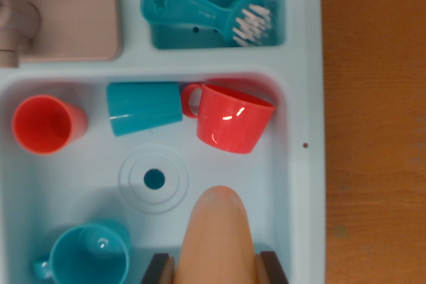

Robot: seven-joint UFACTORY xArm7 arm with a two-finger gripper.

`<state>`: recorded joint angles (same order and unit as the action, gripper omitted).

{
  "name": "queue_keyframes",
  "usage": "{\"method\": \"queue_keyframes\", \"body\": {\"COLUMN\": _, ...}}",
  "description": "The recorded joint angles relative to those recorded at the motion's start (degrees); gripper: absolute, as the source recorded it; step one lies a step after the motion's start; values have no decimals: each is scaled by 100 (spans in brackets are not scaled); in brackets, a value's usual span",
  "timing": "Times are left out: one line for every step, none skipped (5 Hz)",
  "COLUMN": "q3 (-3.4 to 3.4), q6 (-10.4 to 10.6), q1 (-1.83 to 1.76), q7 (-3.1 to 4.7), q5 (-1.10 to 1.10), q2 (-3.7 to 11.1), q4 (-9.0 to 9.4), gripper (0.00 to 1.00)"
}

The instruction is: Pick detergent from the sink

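- Two dark fingers (157, 269) of the tool (216, 271) pinch the orange detergent bottle (218, 234) at the sink's (296, 184) near edge.
- Teal mug (90, 257) stands beside it.
- Beyond the drain (154, 179): red cup (46, 123), teal cup (143, 106), red mug (233, 121).
- Farthest, a brush (206, 11) in its compartment.

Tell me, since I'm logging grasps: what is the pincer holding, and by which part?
The pincer has the orange detergent bottle between its dark fingers, gripped at the bottle's lower, wider part at the frame's bottom edge; its rounded end points toward the drain.
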<state>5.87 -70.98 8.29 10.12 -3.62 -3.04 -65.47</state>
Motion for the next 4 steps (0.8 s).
{"method": "queue_keyframes", "body": {"q3": -3, "q6": -266, "q1": -4, "q7": 7, "q5": -1, "q2": -77, "q4": -190, "gripper": 100}}
{"method": "queue_keyframes", "body": {"q3": -3, "q6": -266, "q1": -4, "q7": 7, "q5": -1, "q2": -77, "q4": -190, "gripper": 100}}
{"method": "queue_keyframes", "body": {"q3": -5, "q6": -505, "q1": -7, "q7": 14, "q5": -2, "q2": -146, "q4": -359, "gripper": 100}}
{"method": "queue_keyframes", "body": {"q3": -5, "q6": -505, "q1": -7, "q7": 14, "q5": -2, "q2": -146, "q4": -359, "gripper": 100}}
